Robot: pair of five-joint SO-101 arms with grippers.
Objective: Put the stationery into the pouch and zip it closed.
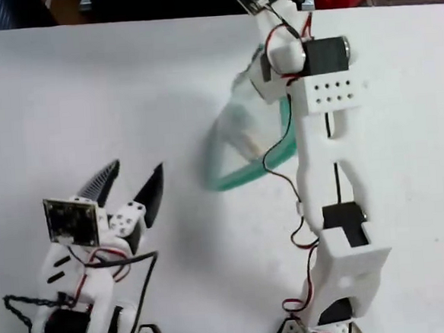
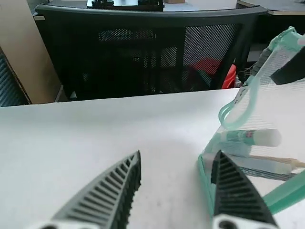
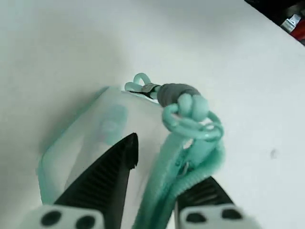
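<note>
High view showed your right arm stretched across the table (image 1: 87,92) to its far side, the wrist above the pouch (image 1: 239,138), which sat tilted there with its teal edge showing. In the right wrist view, your right gripper (image 3: 167,164) was closed down on the pouch's zip edge. The teal band was pinched between the jaws, and the ringed zip pull (image 3: 190,119) and its grey cord (image 3: 176,90) lay just beyond the fingertips.

Your left gripper (image 1: 137,172) sat well apart from the pouch, near its own base, jaws spread wide and holding nothing. In the left wrist view the pouch was lifted at one end, and a white tube (image 2: 250,137) and a thin stick (image 2: 271,162) lay inside its mesh. From that I judged the filling done and the zipping in hand, though I couldn't tell how far the zip was drawn.

The next move, as I read it, called for you to bring the left gripper across to take the pull or pin the other end. With the right holding the pouch steady, the slider could then run along the teeth rather than drag the whole pouch.
</note>
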